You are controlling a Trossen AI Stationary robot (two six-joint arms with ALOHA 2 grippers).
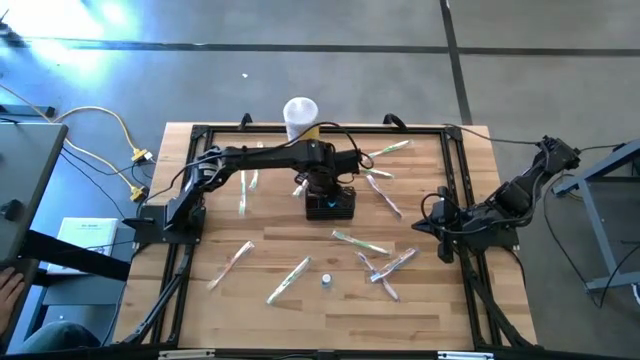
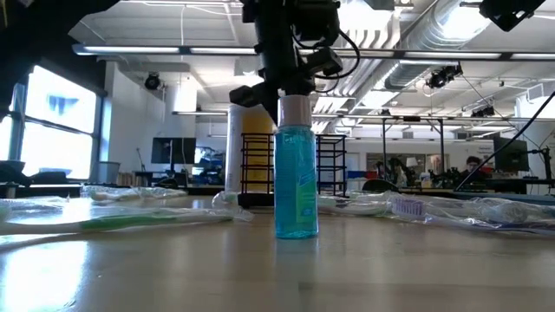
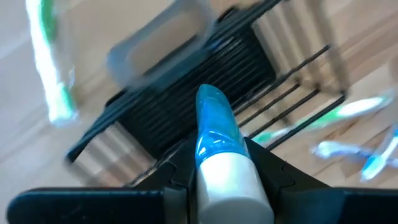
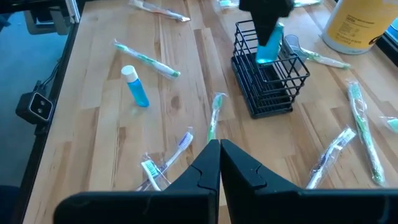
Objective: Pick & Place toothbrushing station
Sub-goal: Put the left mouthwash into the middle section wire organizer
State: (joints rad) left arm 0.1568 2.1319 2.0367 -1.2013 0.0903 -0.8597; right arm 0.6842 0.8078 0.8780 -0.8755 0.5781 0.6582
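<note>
The toothbrushing station, a black wire basket, stands mid-table on its base. My left gripper hangs right over it, shut on a small blue bottle with a white cap. The bottle's lower end is below the basket's top rim, inside the basket. My right gripper is shut on nothing at the table's right edge. My left gripper pinches the blue bottle at its white cap end between its two fingers, one on each side. The fingers come from above, pointing steeply down. The bottle hangs below them, blue body downward, through the basket's open top, clear of the table.
A second blue bottle stands upright near the table's front. Several wrapped toothbrushes lie scattered around the basket. A tall yellow-and-white canister stands at the far edge behind the basket.
</note>
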